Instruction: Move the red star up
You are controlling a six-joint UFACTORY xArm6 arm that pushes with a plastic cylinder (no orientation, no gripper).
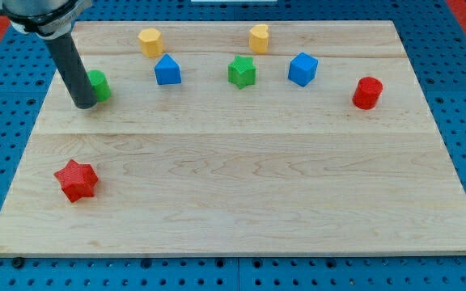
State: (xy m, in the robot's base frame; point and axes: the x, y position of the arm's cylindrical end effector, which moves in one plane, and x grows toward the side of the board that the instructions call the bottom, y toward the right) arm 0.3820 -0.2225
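The red star [76,179] lies on the wooden board [241,194] near the view's lower left. My tip [84,105] rests on the board at the upper left, well above the red star. It stands right next to a green round block [98,84], which the rod partly hides on its left side.
Along the view's top are a yellow hexagonal block [150,41], a blue block [167,70], a green star [242,72], a yellow block [258,38] and a blue cube [302,69]. A red cylinder [367,93] sits at the right.
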